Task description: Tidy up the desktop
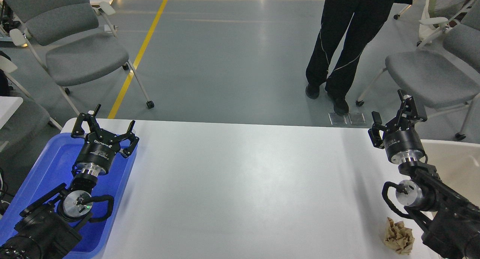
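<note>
The desktop (240,184) is a wide white tabletop with rounded corners. A crumpled brown paper ball (398,241) lies on it near the front right corner. My left gripper (106,127) is open and empty above the far end of a blue tray (48,169) at the table's left. My right gripper (392,114) is open and empty, raised above the far right corner of the desktop, well behind the paper ball. My right arm passes just to the right of the ball.
A beige bin (455,165) stands at the table's right edge, partly hidden by my right arm. A person in black trousers (339,48) stands beyond the far edge. Grey chairs (75,45) stand at the far left and far right (431,75).
</note>
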